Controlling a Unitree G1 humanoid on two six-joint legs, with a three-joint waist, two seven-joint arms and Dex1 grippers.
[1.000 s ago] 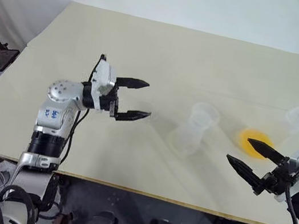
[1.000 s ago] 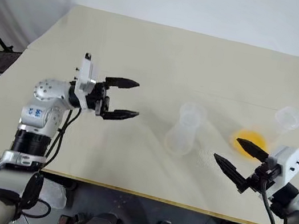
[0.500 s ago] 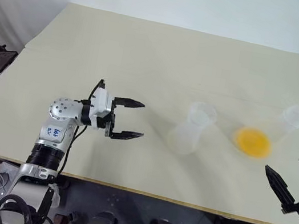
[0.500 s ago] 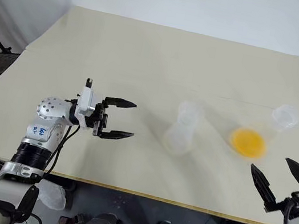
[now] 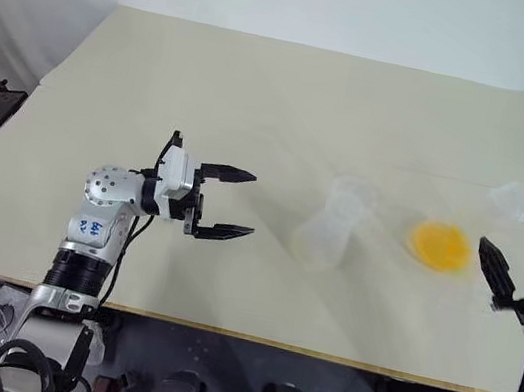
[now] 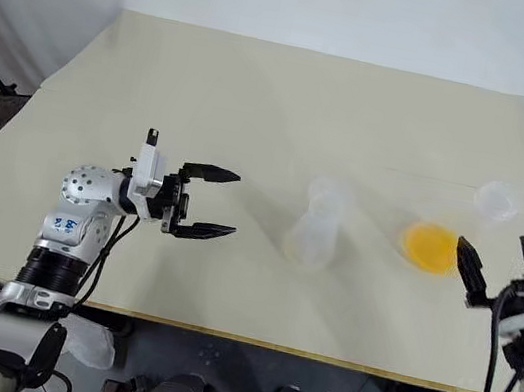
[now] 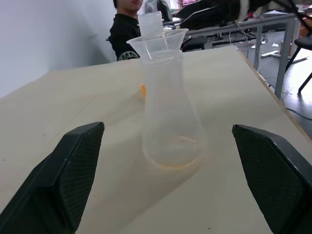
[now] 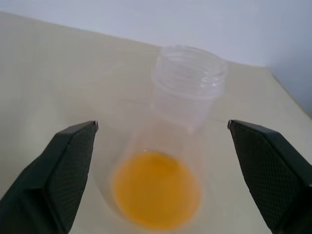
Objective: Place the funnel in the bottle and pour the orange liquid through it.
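Cream laminate covers the tabletop (image 5: 261, 84), and nearly everything standing on it is clear plastic, which is where the trouble may start. The bottle (image 5: 329, 230) stands near the middle with the funnel (image 7: 158, 41) already seated in its neck, so the placing step looks done and the pouring is left. The orange liquid (image 5: 440, 245) sits in a clear container to the robot's right of the bottle, and the clear ring above it is the container's open mouth.

The biggest risk is probably a spill: the container's walls are almost invisible, so a claw closing off-centre could tip it or squeeze it out of its grip. Next, a pour aimed slightly wide would likely miss the funnel's mouth and run onto the tabletop. A smaller risk is that the light bottle, unsteadied, gets knocked over or the funnel dislodged.

The left arm reaches in from the robot's left, its wrist level, and the left claw (image 5: 225, 202) points sideways toward the bottle, fingers spread wide, well apart from it. The right claw (image 6: 496, 262) sits just beside the orange container, pointing toward it, fingers (image 8: 68, 165) spread wide with nothing between them.
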